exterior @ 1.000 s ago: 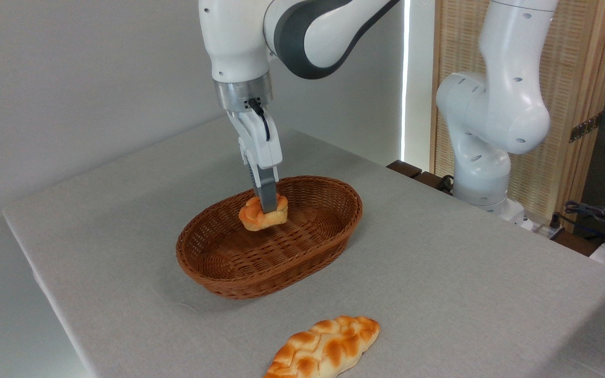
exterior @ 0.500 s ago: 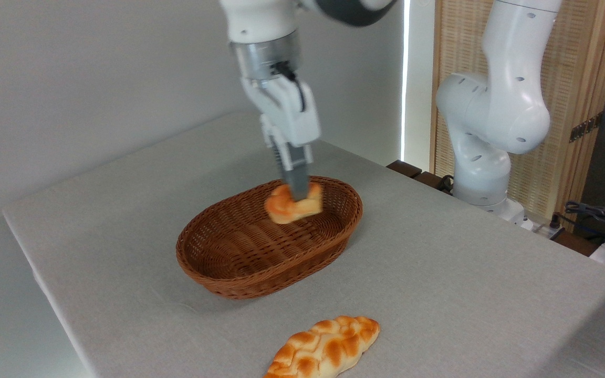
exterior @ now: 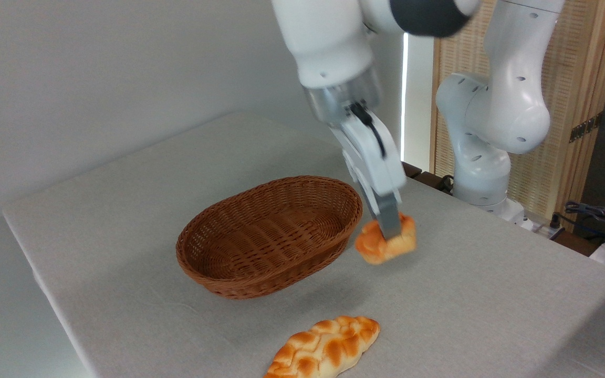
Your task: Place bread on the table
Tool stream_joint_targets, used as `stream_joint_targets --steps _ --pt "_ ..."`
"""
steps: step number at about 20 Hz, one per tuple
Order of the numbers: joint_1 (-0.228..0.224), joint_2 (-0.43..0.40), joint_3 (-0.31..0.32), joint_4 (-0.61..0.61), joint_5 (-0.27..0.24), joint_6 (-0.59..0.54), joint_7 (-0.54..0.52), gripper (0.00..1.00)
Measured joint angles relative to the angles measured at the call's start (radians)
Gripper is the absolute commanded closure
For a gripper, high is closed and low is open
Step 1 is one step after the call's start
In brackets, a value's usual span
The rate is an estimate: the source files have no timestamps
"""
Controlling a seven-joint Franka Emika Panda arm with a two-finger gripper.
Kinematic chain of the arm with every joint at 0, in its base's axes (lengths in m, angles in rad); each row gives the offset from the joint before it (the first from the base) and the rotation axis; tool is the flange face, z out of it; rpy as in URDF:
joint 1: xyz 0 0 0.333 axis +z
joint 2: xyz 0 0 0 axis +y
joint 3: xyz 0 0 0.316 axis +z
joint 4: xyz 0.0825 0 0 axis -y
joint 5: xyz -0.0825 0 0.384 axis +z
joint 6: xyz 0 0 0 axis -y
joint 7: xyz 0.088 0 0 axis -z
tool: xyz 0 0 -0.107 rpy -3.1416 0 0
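- Pincer (exterior: 389, 234) clamped on bun (exterior: 386, 242), centre-right of frame; grey finger (exterior: 388, 220) runs down bun's front.
- Bun in the air, just right of basket (exterior: 269, 234) rim, outside it, above table (exterior: 470, 294); not touching cloth. A bit blurred.
- Arm slants down from top centre; wrist w/ black cable above pincer.
- Basket at frame centre, brown wicker, oval, nothing inside.
- Braided loaf (exterior: 325, 347) lies on table at bottom centre, well apart from bun and basket.
- Arm base at upper right, behind table's far edge, in front of wooden slat screen.
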Motion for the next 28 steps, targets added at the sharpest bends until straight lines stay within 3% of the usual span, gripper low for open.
stream_joint_targets --steps 1,2,5,7,9,23,28 --pt "0.0 0.006 0.022 -0.008 0.0 0.019 0.019 0.66" --pt "0.0 0.011 0.037 -0.013 0.0 0.029 0.03 0.49" --pt "-0.002 0.032 0.062 -0.04 0.0 0.047 0.042 0.33" --pt "-0.008 0.05 0.065 -0.065 0.0 0.057 0.043 0.13" --pt "-0.014 0.062 0.065 -0.078 0.0 0.064 0.043 0.02" --pt "-0.025 0.07 0.062 -0.067 -0.001 0.058 0.042 0.0" --pt "-0.024 0.071 0.063 0.037 -0.095 0.004 0.037 0.0"
